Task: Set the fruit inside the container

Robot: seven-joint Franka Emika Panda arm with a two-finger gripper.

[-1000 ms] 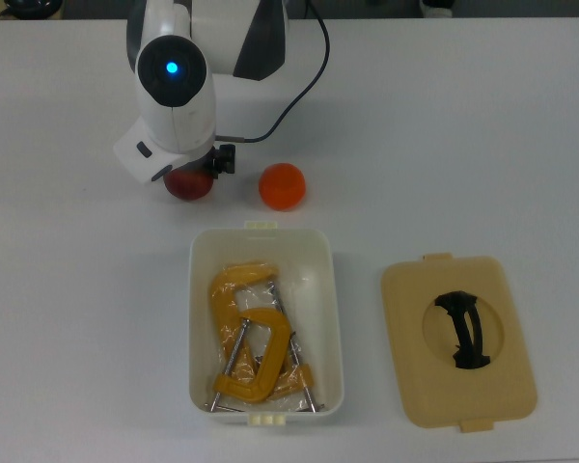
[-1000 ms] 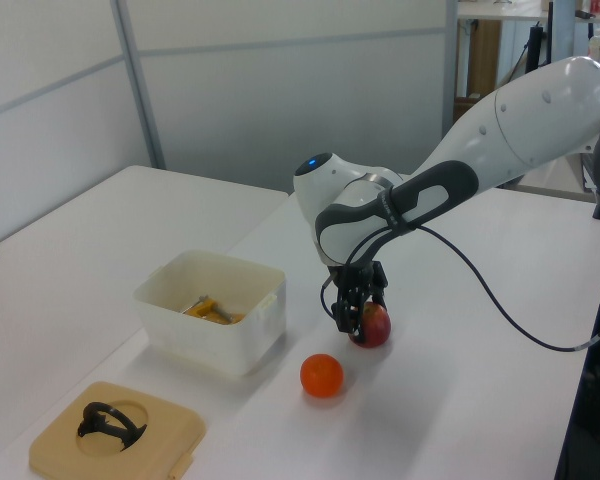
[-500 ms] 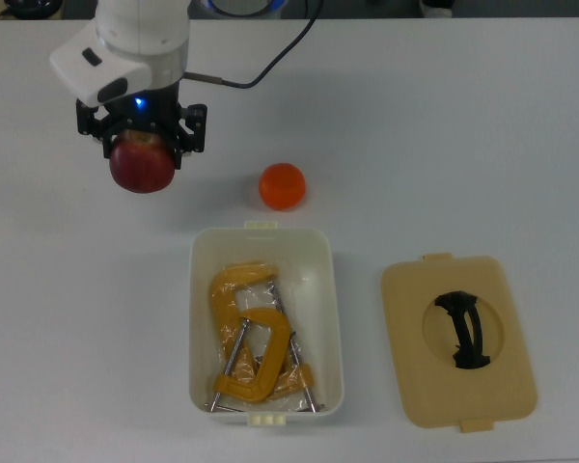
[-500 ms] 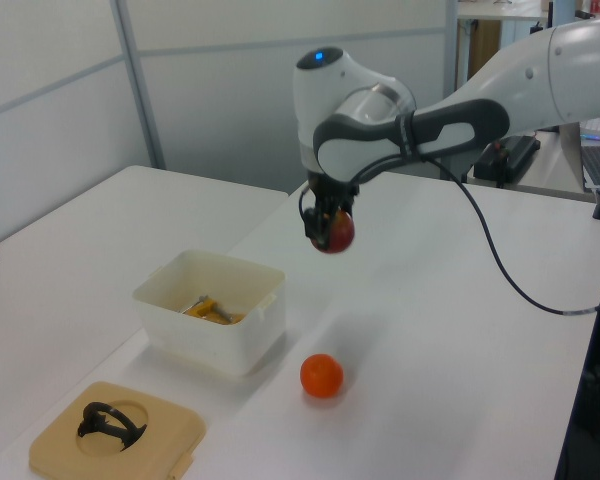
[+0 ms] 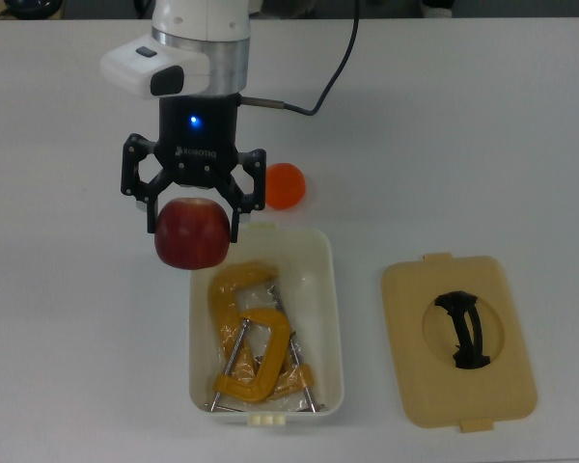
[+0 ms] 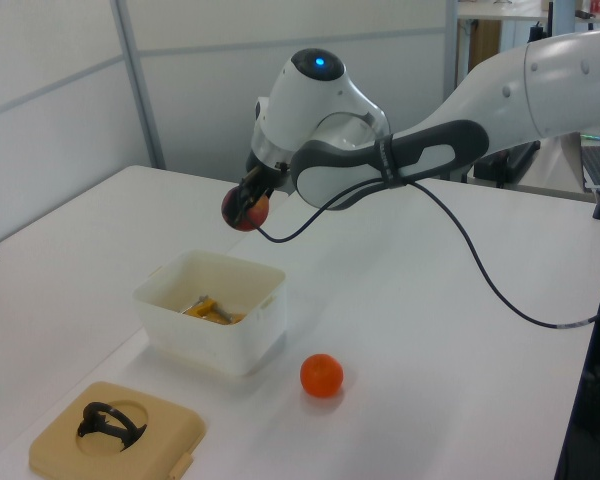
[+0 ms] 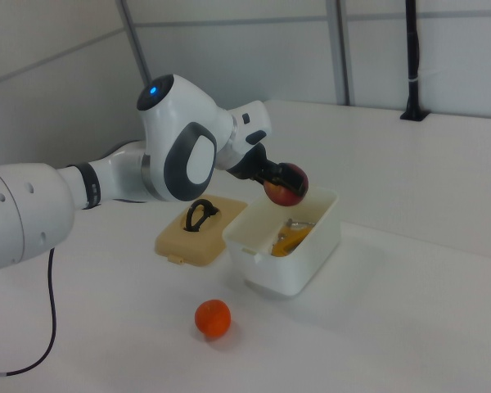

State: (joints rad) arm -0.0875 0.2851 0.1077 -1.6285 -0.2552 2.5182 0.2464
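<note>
gripper [image 5: 191, 217] seen raised above the desk [image 5: 68, 318], jaws closed on the apple [image 5: 191, 232]. in the top view the apple is held over the container's [image 5: 330, 318] upper-left corner, clear of its rim. yellow c-clamps [image 5: 253, 338] are seen lying inside the container. orange [image 5: 285, 186] is seen resting on the desk just beyond the container's far short end. tan lid [image 5: 458, 342] with black handle lies flat at the top view's right, apart from the container.

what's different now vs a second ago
The tool, shut on the apple, lifted it off the table and carried it up over the container's rim. The orange, the clamps and the lid stayed put.
</note>
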